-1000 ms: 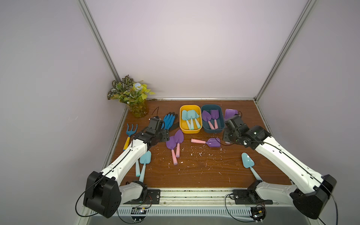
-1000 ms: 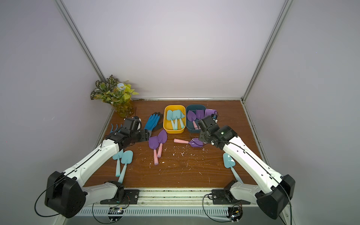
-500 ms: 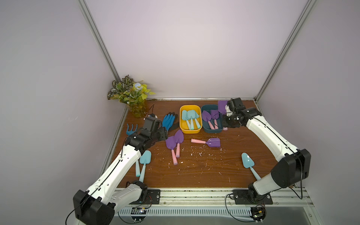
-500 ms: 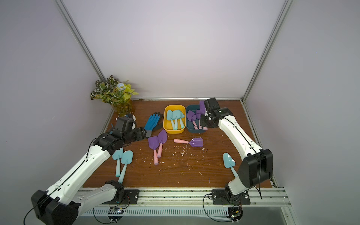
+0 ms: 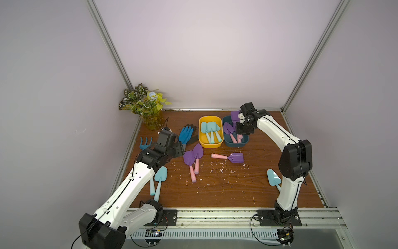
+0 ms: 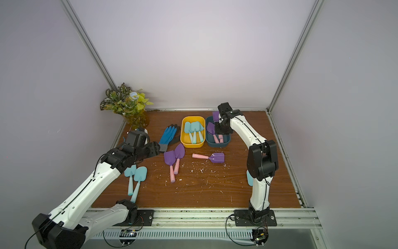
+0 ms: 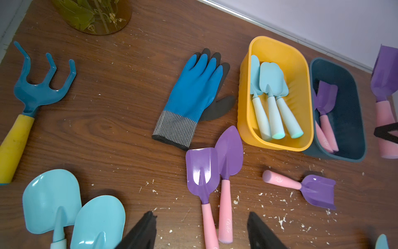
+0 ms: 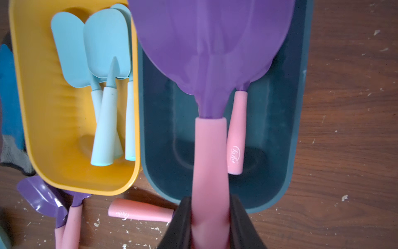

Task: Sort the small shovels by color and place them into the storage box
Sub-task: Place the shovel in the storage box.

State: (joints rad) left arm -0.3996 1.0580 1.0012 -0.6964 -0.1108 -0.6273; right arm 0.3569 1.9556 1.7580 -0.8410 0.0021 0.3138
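Right gripper [image 8: 210, 215] has crossed from beside the dark teal box [image 5: 235, 145] to directly above it, its arm's elbow now reared high at the right of both top views.

Nearest the camera, two aqua shovels [image 5: 160, 175] lie side by side at lower left of the wooden table [image 5: 226, 194], partly under the left arm. A lone aqua shovel [image 5: 272, 177] lies at lower right, close beside the right arm.

At mid-table the left gripper [image 7: 200, 215] hovers with its jaws spread and nothing between them. Just right of it in both top views, a pair of purple shovels [image 5: 189, 157] lies touching, blades pointing away from the camera. A single purple shovel [image 5: 237, 157] lies further right with its pink handle pointing left.

Beyond these, the yellow box [image 5: 210, 145] holds three aqua shovels [image 5: 210, 127] and touches the dark teal box on its right. That box already contains purple shovels [image 7: 325, 99].

Clamped on a pink handle, the right gripper carries the held shovel [image 8: 211, 54] over the teal box, the purple blade reaching toward the far rim.

Left of the boxes lie a blue glove [image 5: 186, 134] and a blue rake [image 5: 145, 143]. A potted plant [image 5: 144, 103] stands in the far left corner.
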